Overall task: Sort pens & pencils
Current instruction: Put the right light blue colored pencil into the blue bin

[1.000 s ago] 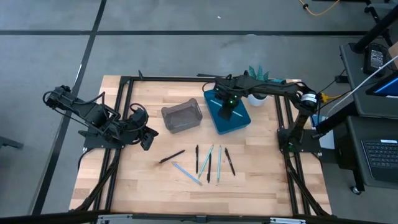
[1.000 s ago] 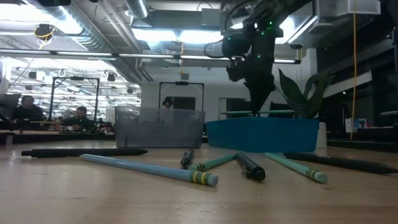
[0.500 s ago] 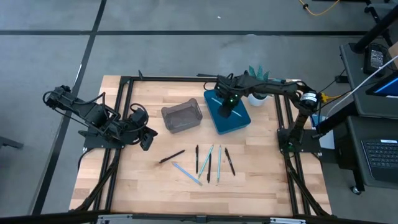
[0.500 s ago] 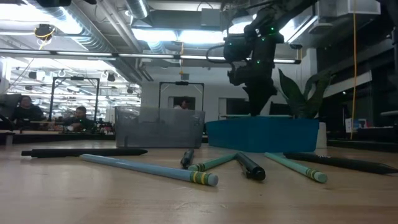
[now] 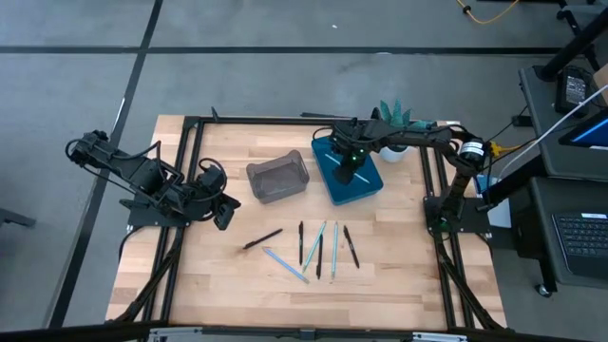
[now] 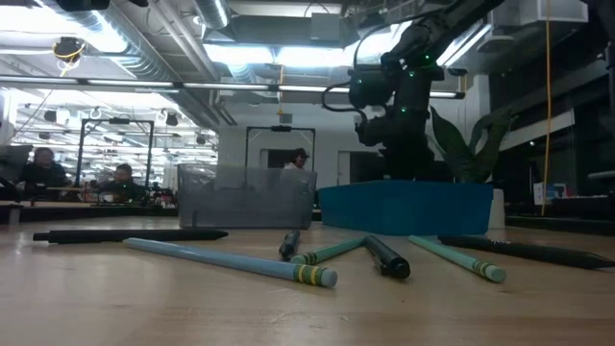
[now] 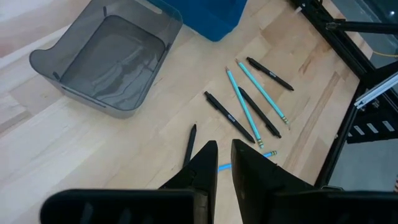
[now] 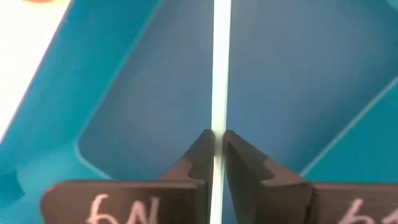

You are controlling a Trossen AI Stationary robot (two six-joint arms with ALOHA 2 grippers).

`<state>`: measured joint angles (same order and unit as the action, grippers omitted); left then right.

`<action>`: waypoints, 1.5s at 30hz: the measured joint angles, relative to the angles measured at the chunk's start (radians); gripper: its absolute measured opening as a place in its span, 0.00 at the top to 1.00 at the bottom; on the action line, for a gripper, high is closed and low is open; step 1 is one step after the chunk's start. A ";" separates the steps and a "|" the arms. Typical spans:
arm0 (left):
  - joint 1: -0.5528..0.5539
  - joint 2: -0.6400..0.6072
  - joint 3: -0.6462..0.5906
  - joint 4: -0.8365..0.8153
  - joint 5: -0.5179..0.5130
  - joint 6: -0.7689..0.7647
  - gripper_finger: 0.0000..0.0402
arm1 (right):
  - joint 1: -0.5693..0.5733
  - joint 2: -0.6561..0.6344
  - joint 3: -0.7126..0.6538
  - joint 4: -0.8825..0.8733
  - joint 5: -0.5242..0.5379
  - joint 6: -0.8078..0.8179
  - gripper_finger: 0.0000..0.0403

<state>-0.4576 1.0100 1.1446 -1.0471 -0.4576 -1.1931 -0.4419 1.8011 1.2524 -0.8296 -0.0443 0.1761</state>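
Several black and light-blue pens & pencils (image 5: pixel 313 249) lie flat on the near middle of the table, also seen in the left wrist view (image 7: pixel 249 106) and the low view (image 6: pixel 317 255). My right gripper (image 5: pixel 346 171) reaches down into the blue bin (image 5: pixel 366 182) and is shut on one light-blue stick (image 8: pixel 221 62). In the low view its fingertips are hidden behind the blue bin's wall (image 6: pixel 404 207). My left gripper (image 5: pixel 226 211) waits shut at the table's left, above bare wood (image 7: pixel 219 146). My right gripper (image 8: pixel 216 134) pinches the light-blue stick between its two fingers, on its shaft (image 8: pixel 217 121). The fingers come from above, pointing down into the blue bin (image 8: pixel 149 93). The stick runs on past the fingertips along the fingers' line, over the bin's floor.
A grey translucent bin (image 5: pixel 277 178) stands left of the blue one. A green spiky potted plant (image 5: pixel 394 114) stands at the far edge behind the right arm. Black frame rails (image 5: pixel 190 161) border the table. People sit in the room beyond (image 6: pixel 38 168).
My right gripper has moved down toward the blue bin, its fingers sinking behind the bin's wall in the low view, still shut on the light-blue stick. The sticks on the table have stayed where they were.
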 joint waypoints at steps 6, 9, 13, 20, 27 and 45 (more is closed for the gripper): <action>0.000 0.000 0.000 0.000 0.000 0.000 0.90 | 0.000 0.000 -0.003 0.015 0.000 -0.002 0.91; 0.000 0.000 0.000 0.000 0.003 0.000 0.90 | 0.000 0.003 -0.002 0.017 0.000 -0.009 0.91; 0.000 0.000 0.000 0.000 0.006 0.000 0.90 | 0.000 0.014 -0.003 0.022 -0.001 -0.025 0.90; 0.000 0.000 0.000 -0.012 0.007 0.000 0.90 | 0.000 0.018 -0.003 0.028 -0.002 -0.025 0.76; 0.000 0.000 0.000 -0.018 0.006 0.000 0.90 | 0.000 0.018 0.001 0.014 -0.003 -0.010 0.65; 0.001 0.000 0.000 -0.025 0.006 -0.009 0.90 | 0.201 0.018 0.370 -0.430 -0.191 0.106 0.64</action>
<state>-0.4564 1.0100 1.1446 -1.0720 -0.4512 -1.2023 -0.2408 1.8191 1.6226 -1.2591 -0.2355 0.2822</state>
